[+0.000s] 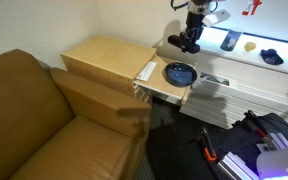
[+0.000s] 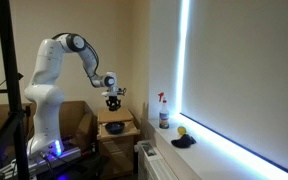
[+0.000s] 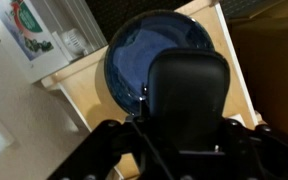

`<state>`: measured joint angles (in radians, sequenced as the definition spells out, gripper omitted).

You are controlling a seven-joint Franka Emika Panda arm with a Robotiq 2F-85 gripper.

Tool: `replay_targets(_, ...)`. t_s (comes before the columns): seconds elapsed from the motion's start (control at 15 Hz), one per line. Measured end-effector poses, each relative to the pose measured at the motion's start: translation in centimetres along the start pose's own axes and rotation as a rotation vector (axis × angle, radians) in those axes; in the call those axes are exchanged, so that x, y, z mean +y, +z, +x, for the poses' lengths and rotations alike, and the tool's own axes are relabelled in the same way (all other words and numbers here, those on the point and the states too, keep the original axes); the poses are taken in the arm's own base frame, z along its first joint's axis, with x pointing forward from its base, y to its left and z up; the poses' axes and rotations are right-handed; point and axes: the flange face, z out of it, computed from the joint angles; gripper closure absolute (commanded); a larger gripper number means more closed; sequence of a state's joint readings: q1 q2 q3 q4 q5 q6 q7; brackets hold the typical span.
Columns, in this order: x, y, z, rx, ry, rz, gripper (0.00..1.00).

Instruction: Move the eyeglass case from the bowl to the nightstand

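Observation:
My gripper (image 1: pixel 188 40) is shut on a black eyeglass case (image 3: pixel 187 90) and holds it in the air above a dark blue bowl (image 1: pixel 179 73). In the wrist view the case fills the middle and hides the jaws, and the bowl (image 3: pixel 134 50) lies under it, empty as far as it shows. The bowl rests on a pull-out shelf under the top of the light wooden nightstand. The other exterior view shows the gripper (image 2: pixel 113 99) well above the bowl (image 2: pixel 115 128).
A brown sofa (image 1: pixel 44 125) stands next to the nightstand. A windowsill carries a spray bottle (image 2: pixel 164 112), a yellow object (image 2: pixel 182 131) and a dark cloth (image 2: pixel 183 141). A radiator (image 1: pixel 244 95) runs below it. Clamps sit on my black base stand.

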<state>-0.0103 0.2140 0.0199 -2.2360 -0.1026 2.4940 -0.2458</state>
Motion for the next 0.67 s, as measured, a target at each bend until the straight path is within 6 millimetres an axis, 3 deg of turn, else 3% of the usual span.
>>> replay_targets(0.07, -0.7, -1.9, 0.4, 0.021, -0.023, -0.006, 0.47)
replay_targets(0.2, -1.6, -3.4, 0.5, 0.035, -0.041, -0.01, 0.47)
replay_targets(0.27, -1.6, -3.4, 0.5, 0.033, -0.042, -0.01, 0.72)
replay_targets(0.47, -1.6, -2.7, 0.9, 0.025, -0.051, -0.015, 0.72)
replay_targets(0.67, -2.2, -2.3, 4.9, 0.045, -0.122, -0.054, 0.72)
